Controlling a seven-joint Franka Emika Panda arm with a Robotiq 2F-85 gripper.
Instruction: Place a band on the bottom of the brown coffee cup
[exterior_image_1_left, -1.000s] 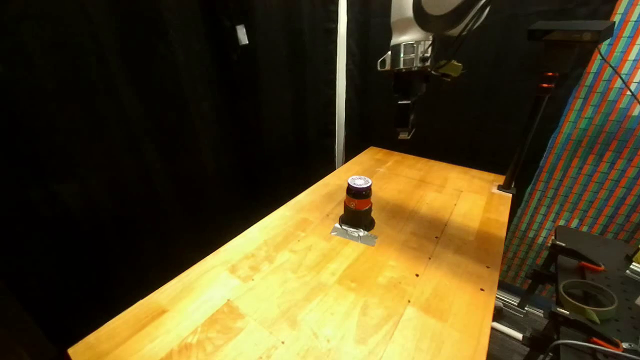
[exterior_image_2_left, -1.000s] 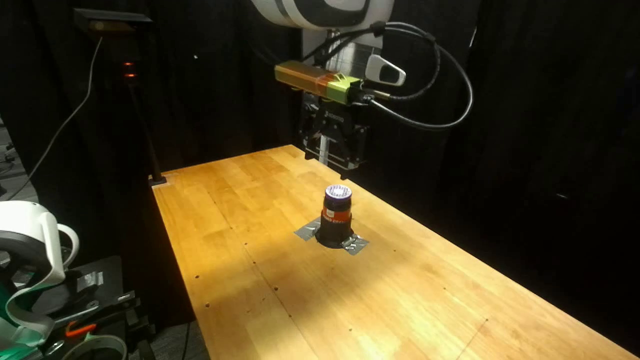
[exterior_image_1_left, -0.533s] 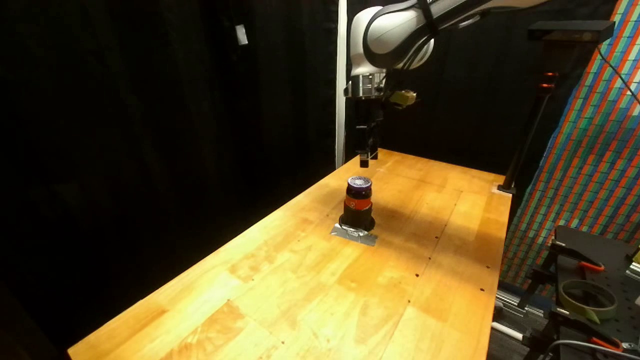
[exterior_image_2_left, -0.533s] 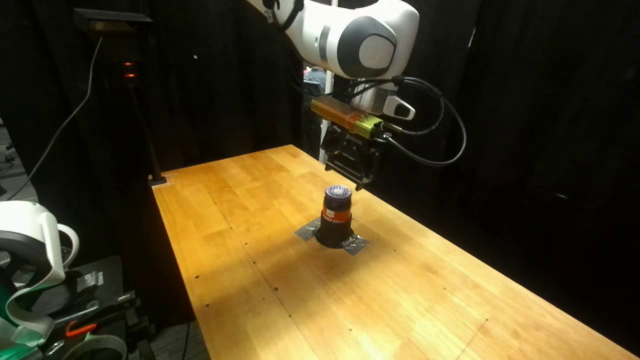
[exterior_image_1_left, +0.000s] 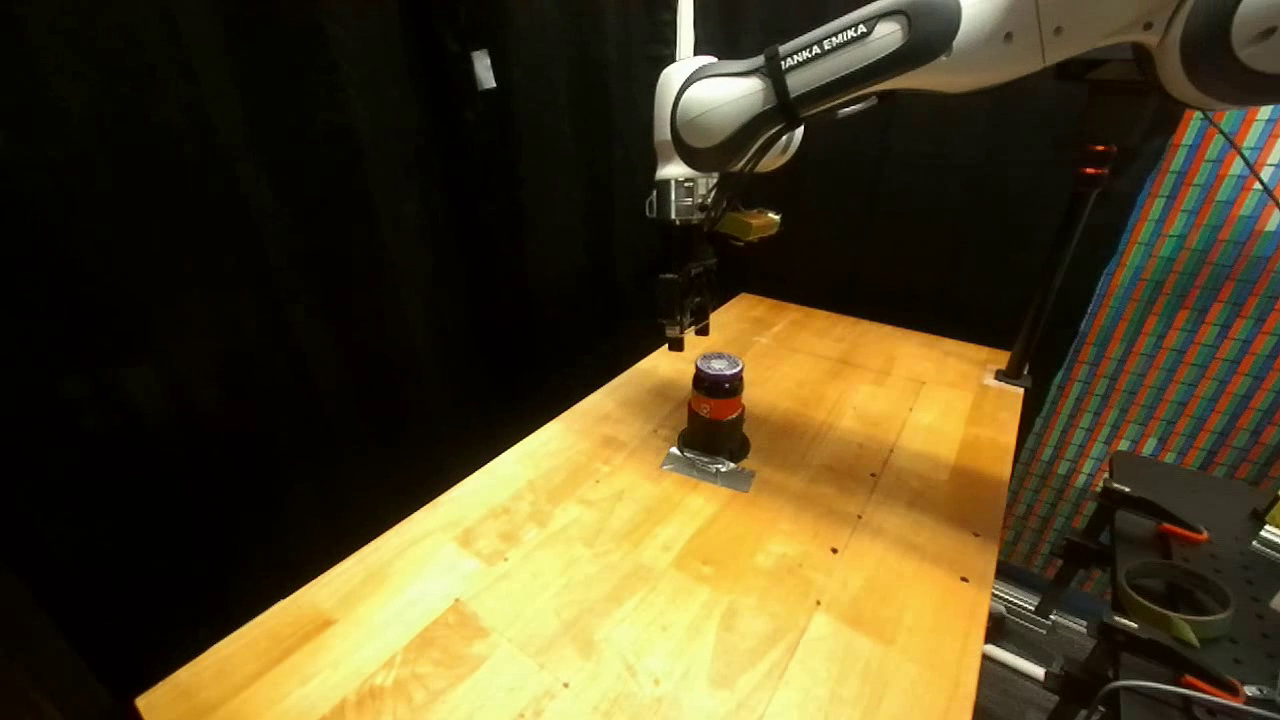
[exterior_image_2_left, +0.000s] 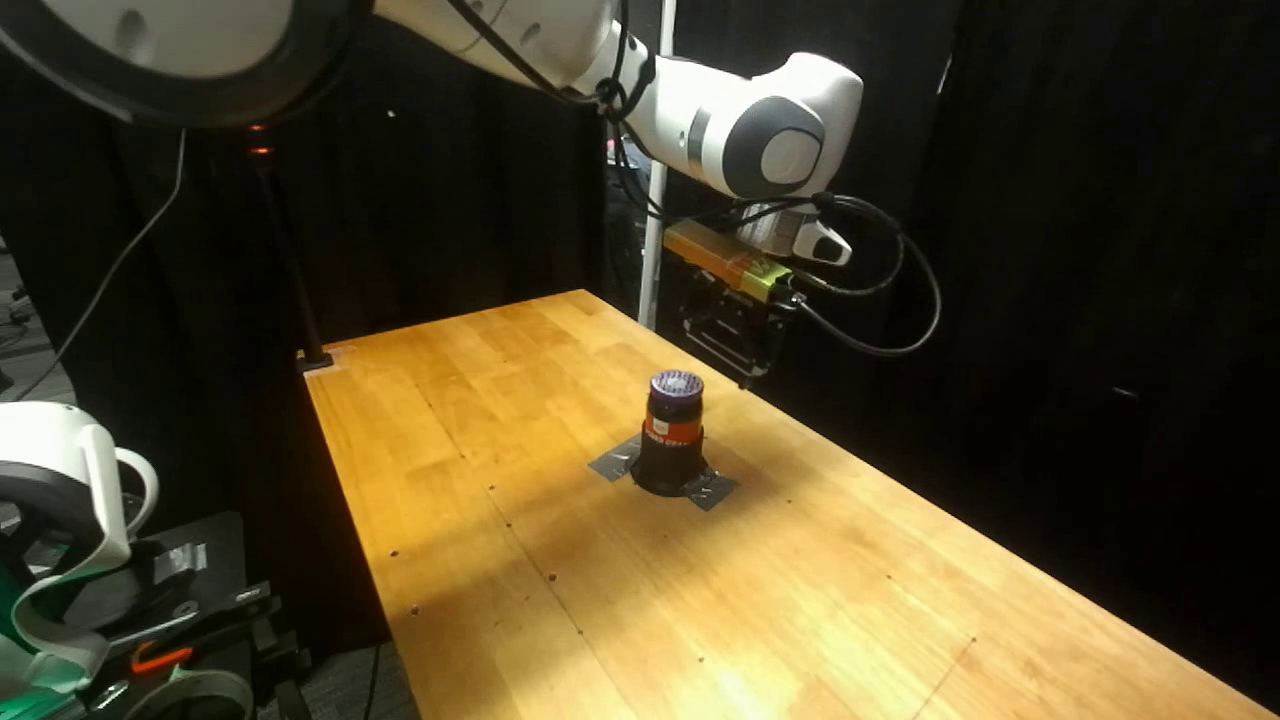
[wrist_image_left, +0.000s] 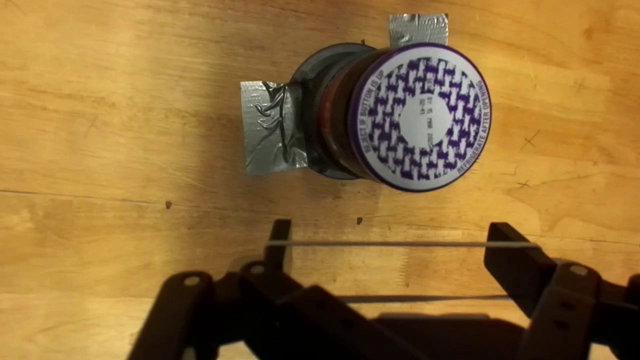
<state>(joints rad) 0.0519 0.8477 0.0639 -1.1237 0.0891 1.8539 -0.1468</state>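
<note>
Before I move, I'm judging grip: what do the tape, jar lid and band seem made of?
Tape: shiny silver, likely plastic-coated cloth, going by its creases. Jar lid: smooth, probably painted metal; its print mentions a button. Band: matte, seemingly rubber, stretched straight between the fingers.

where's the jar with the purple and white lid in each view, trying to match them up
In an exterior view, the jar is slightly right of and below centre.
In an exterior view, the jar is just below centre, barely to its right.
In the wrist view, the jar is above and right of centre.
Shared landmark: silver tape at its foot, all three.
</note>
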